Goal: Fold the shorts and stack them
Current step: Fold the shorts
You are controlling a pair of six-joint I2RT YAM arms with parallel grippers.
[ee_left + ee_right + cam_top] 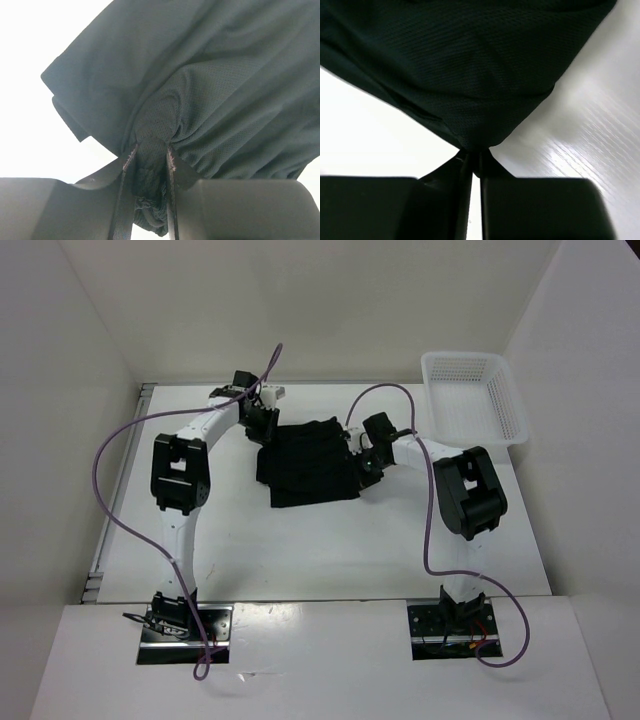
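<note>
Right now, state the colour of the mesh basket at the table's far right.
The basket is white, seen best in the top external view.

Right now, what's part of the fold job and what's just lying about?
In the job:
- shorts
- left gripper, shut on the shorts
- right gripper, shut on the shorts

Lying about:
- basket, empty, at the far right of the table
</note>
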